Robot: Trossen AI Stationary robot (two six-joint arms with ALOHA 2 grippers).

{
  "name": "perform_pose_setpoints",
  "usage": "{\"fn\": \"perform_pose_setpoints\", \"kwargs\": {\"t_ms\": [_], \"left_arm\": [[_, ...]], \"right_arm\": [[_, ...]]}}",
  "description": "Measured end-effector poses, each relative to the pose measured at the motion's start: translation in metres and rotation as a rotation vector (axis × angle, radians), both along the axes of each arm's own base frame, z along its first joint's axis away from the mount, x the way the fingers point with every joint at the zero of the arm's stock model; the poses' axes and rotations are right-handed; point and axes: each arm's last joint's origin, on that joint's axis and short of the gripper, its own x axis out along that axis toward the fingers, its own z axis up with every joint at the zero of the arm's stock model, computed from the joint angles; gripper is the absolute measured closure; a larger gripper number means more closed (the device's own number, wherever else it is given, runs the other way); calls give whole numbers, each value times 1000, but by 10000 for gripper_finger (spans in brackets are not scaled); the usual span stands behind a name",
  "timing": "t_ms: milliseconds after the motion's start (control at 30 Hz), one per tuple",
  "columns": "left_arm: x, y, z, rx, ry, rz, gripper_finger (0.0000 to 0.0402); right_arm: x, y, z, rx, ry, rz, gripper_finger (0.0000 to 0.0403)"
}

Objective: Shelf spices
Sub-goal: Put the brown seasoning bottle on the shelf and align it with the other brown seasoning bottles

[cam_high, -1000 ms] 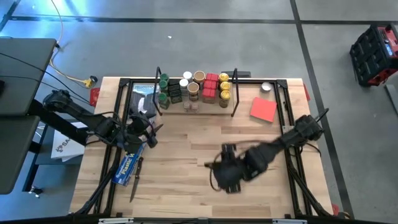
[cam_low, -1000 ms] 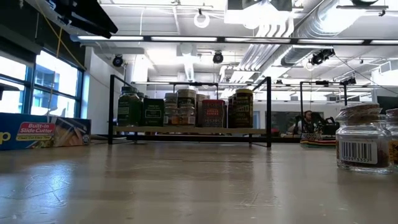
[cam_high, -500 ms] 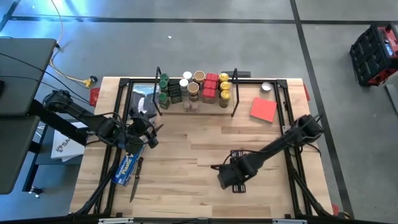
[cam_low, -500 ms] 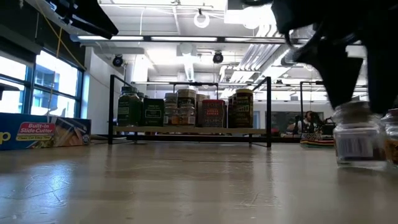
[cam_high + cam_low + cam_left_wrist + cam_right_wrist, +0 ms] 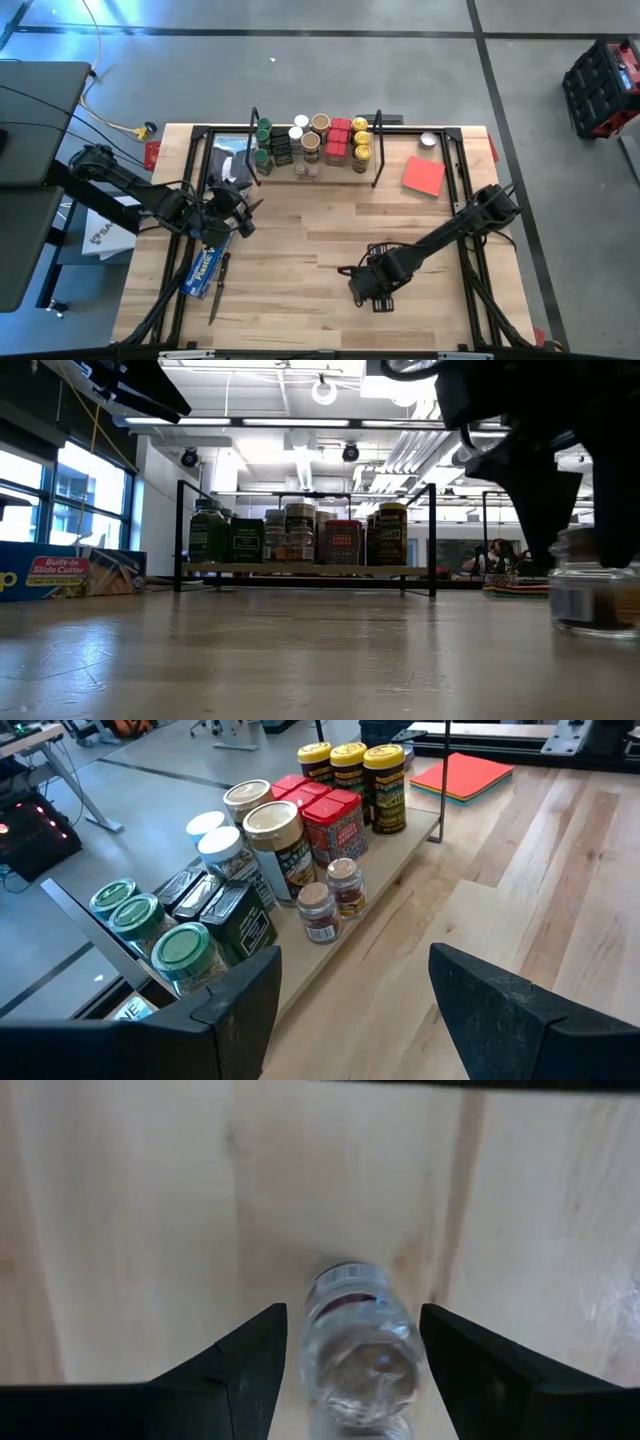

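Down at lower centre-right of the overhead frame, the right gripper [image 5: 372,290] sits over a small clear jar [image 5: 357,1355] standing upright on the wooden table [image 5: 300,280]; its fingers [image 5: 225,1365] are spread on either side of the glass, apparently not clamped on it. Over at middle left, the left gripper [image 5: 235,212] waits with its pincer parted and nothing in it. Up top centre, the shelf [image 5: 315,150] carries the other spices [image 5: 300,840], packed in a cluster.
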Motion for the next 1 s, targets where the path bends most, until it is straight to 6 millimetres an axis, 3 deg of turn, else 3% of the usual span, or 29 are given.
{"fn": "perform_pose_setpoints", "kwargs": {"t_ms": [167,433,567,800,1000], "left_arm": [[0,0,0,5,5,-3,151],[0,0,0,7,7,-4,151],[0,0,0,7,7,-4,151],[0,0,0,7,9,-5,151],[0,0,0,6,10,-6,151]], "right_arm": [[1,1,0,-6,-20,-36,197],[4,-5,1,36,1,-34,299],[17,-18,10,28,-28,-28,331],[26,-28,34,6,-22,-5,345],[6,-12,45,-30,106,8,336]]}}
